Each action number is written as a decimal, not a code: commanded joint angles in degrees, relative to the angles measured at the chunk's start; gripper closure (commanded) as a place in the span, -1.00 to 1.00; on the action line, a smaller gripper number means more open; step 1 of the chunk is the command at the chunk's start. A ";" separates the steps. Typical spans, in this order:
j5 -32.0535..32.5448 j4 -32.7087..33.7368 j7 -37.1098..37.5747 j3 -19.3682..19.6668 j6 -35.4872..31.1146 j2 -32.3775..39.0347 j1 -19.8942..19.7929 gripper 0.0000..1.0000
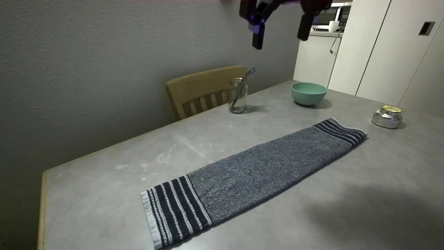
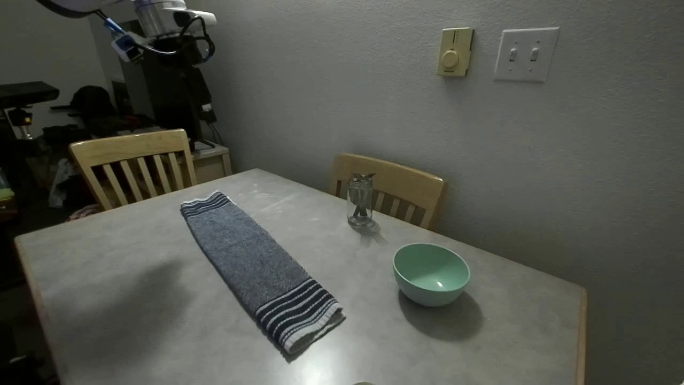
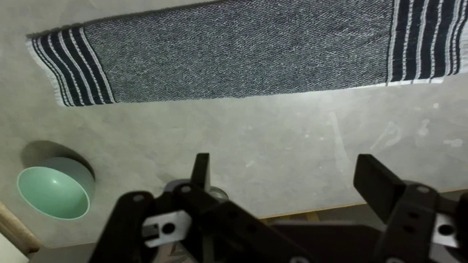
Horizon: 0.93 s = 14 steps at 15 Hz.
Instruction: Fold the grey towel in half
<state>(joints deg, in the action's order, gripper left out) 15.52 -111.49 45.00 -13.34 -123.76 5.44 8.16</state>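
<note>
The grey towel point(image 1: 263, 166) lies flat and stretched out on the table, with dark navy and white stripe bands at both short ends. It also shows in an exterior view point(image 2: 248, 256) and along the top of the wrist view point(image 3: 241, 51), where its right end is cut off by the frame edge. One striped end is slightly raised and rumpled. My gripper point(image 1: 280, 41) is high above the table, open and empty. In the wrist view its fingers point(image 3: 283, 159) are wide apart with only bare tabletop between them, and the towel lies beyond the fingertips.
A teal bowl point(image 1: 308, 94) and a glass jar point(image 1: 238, 97) holding utensils stand near the table's wall-side edge. A silver jar with a yellow top point(image 1: 387, 117) stands off one towel end. Wooden chairs point(image 2: 133, 166) stand at the table point(image 2: 513, 321) edges, with a wall behind.
</note>
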 commanded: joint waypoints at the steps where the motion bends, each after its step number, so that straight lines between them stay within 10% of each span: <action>1: -1.69 9.26 -6.98 1.41 2.15 9.41 2.30 -1.00; 9: -5.36 30.69 -22.75 3.23 9.72 28.34 8.12 -1.00; 14: -5.60 29.25 -21.43 4.81 7.58 27.96 9.61 -1.00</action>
<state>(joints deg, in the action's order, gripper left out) 11.43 -82.46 24.34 -10.96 -116.20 33.50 15.83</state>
